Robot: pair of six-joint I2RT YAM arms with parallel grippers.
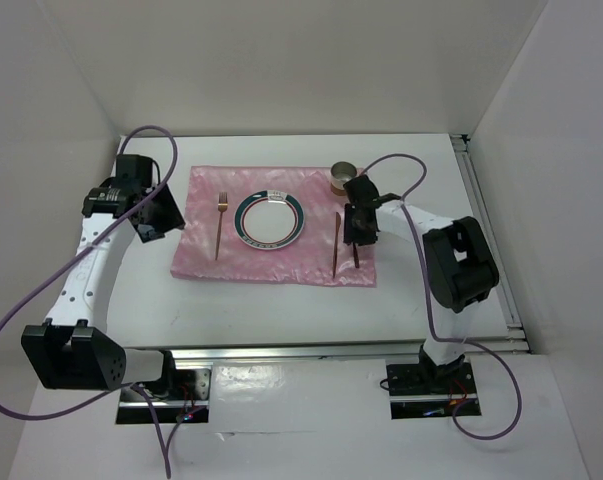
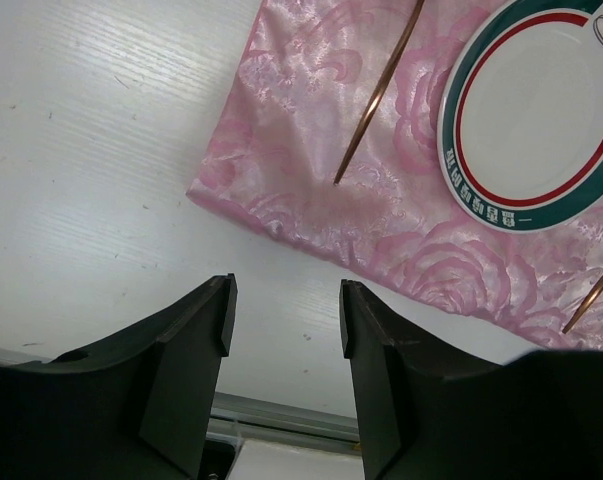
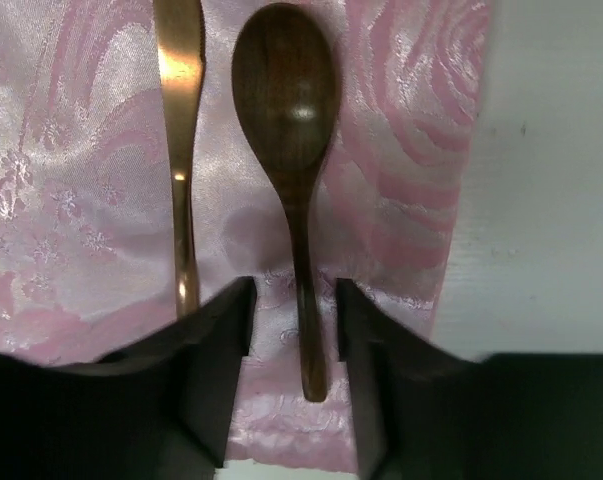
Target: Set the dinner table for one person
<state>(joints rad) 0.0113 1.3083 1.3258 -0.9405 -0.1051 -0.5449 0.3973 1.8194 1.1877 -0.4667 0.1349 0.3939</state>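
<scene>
On the white dinner table (image 1: 281, 310) lies a pink floral mat (image 1: 271, 270). On the mat are a gold fork (image 1: 220, 225), a green-rimmed plate (image 1: 270, 220), a gold knife (image 1: 336, 245) and a dark wooden spoon (image 3: 286, 110) at the right. My right gripper (image 3: 293, 320) is open, low over the mat. Its fingers straddle the spoon handle with a gap on each side. My left gripper (image 2: 284, 315) is open and empty above bare table, left of the mat's near left corner. In the top view it (image 1: 164, 215) hangs left of the fork.
A small copper-coloured cup (image 1: 343, 177) stands at the mat's far right corner, just behind my right gripper (image 1: 359, 235). Metal rails (image 1: 331, 350) run along the table's near and right edges. White walls enclose the table on three sides.
</scene>
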